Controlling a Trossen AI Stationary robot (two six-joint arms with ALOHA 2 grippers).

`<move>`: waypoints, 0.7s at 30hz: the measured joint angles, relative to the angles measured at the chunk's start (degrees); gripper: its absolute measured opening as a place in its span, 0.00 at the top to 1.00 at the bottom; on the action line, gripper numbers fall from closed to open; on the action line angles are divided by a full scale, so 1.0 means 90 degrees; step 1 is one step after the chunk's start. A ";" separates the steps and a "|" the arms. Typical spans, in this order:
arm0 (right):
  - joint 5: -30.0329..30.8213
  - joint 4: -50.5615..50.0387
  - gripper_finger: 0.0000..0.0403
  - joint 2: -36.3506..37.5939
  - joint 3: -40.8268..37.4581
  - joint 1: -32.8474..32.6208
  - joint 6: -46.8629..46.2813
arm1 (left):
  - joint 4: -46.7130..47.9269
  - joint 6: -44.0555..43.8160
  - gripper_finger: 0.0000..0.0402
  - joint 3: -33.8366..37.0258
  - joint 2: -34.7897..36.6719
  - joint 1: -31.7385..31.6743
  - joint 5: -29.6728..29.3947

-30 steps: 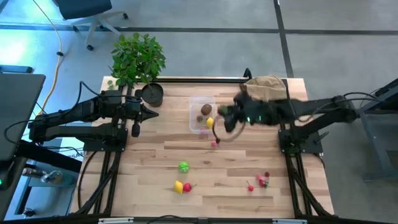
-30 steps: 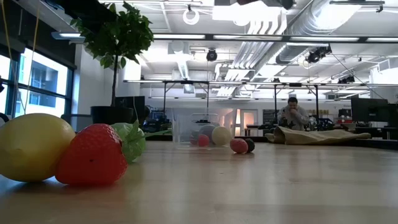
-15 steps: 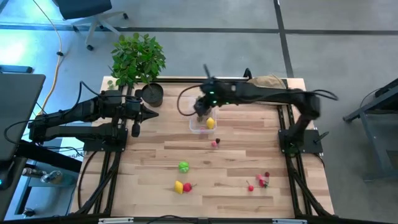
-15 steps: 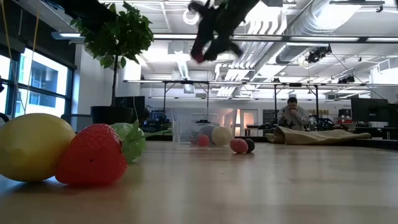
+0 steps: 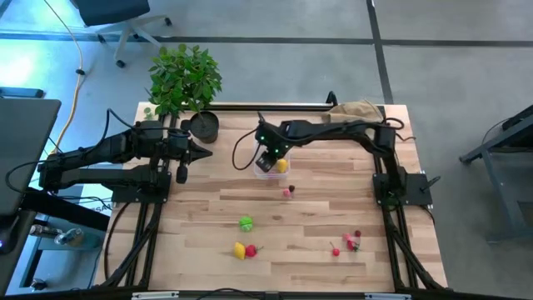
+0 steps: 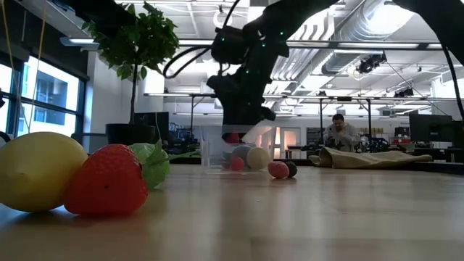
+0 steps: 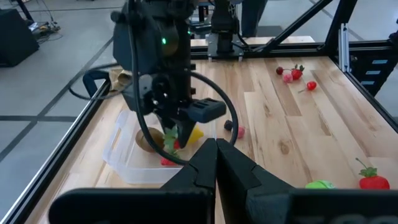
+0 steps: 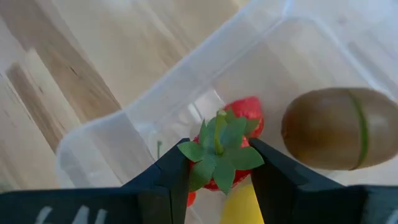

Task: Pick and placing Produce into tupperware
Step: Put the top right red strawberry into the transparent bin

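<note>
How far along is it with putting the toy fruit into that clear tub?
Partly done. The tub already holds a kiwi, something yellow and a red piece. In hand: the right gripper, over the tub, holds a strawberry between its fingers. Left on the table: a green fruit, a lemon beside a strawberry, red bits and two small pieces by the tub. The left gripper waits.

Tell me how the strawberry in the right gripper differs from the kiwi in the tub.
The strawberry is red with a green leafy top; the kiwi is brown with a green band. The strawberry is pinched in the right gripper above the tub, while the kiwi lies loose on the tub's floor. The kiwi looks bulkier than the strawberry. Both are toy produce within the tub's outline.
</note>
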State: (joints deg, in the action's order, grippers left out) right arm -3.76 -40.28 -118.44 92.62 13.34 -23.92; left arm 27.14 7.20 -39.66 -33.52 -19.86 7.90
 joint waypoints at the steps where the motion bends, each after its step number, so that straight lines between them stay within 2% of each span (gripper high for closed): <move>1: -0.0034 -0.0051 0.68 -0.0027 0.0000 -0.0004 0.0002 | 0.0002 0.0000 1.00 0.0000 0.0000 -0.0002 0.0000; 12: -0.0072 -0.0116 0.68 -0.0040 -0.0067 -0.0160 0.0247 | 0.0001 0.0000 1.00 0.0001 0.0000 -0.0002 0.0000; 21: 0.0203 -0.0164 0.68 -0.0045 -0.0389 -0.0158 0.0536 | 0.0000 0.0001 1.00 0.0002 0.0000 -0.0001 0.0000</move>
State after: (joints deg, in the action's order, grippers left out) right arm -1.93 -41.76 -118.84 89.12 11.92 -19.10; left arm 27.14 7.21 -39.64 -33.52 -19.86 7.90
